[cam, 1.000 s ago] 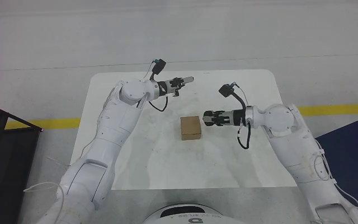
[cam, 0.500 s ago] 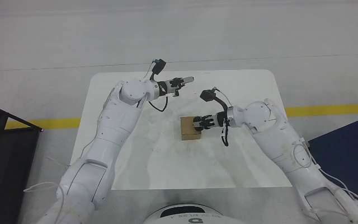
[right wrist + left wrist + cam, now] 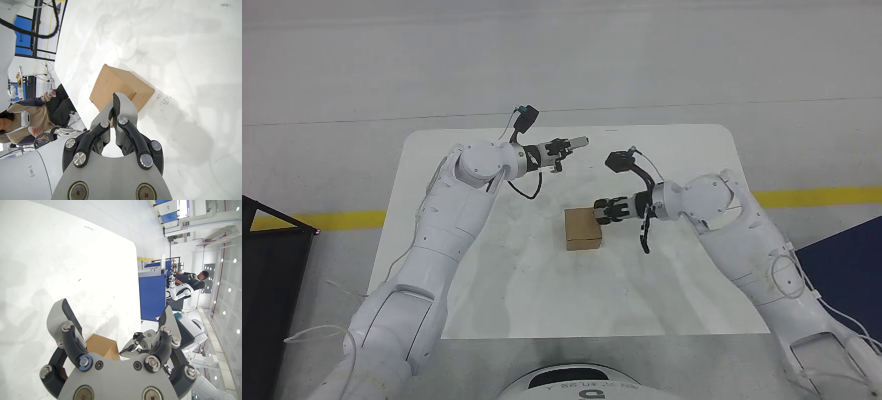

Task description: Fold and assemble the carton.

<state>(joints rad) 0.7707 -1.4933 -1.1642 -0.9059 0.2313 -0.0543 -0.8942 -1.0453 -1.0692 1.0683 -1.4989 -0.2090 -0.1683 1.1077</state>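
The brown carton (image 3: 583, 228) sits at the middle of the table (image 3: 682, 290), lid down, your right gripper (image 3: 600, 211) at its upper edge with fingers pressed together on nothing; your left gripper (image 3: 576, 144) hovers well apart, fingers spread wide. To seat the flap well, press down and inward gently with the closed tips, and brace the far side with the left so the carton cannot slide.

The small brown cardboard carton (image 3: 583, 228) stands on the white rectangular table (image 3: 492, 290), near its middle. The right gripper (image 3: 598, 209) is at the carton's far right corner; contact cannot be confirmed. The left gripper (image 3: 578, 143) is above the table's far part, behind the carton and well apart from it.
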